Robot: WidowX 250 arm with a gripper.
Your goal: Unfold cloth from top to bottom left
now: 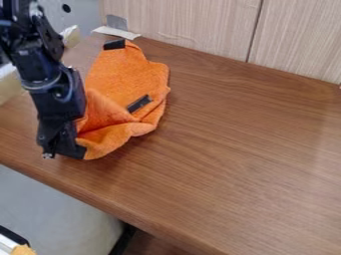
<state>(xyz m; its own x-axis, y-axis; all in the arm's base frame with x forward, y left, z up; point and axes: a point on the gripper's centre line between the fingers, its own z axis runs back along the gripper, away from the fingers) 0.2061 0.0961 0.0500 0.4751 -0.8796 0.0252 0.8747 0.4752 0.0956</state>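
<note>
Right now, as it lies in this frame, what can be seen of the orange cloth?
The orange cloth looks soft and slightly fuzzy, with one black patch at its upper tip and another near its right edge. It lies bunched on the left part of the brown wooden table, flatter above, folded and puffed up below. The black gripper meets its lower left edge and grips the fabric.

Brown wooden table (233, 149), pale wood-grain panels (186, 20) behind, white strip (116, 32) at far edge
</note>
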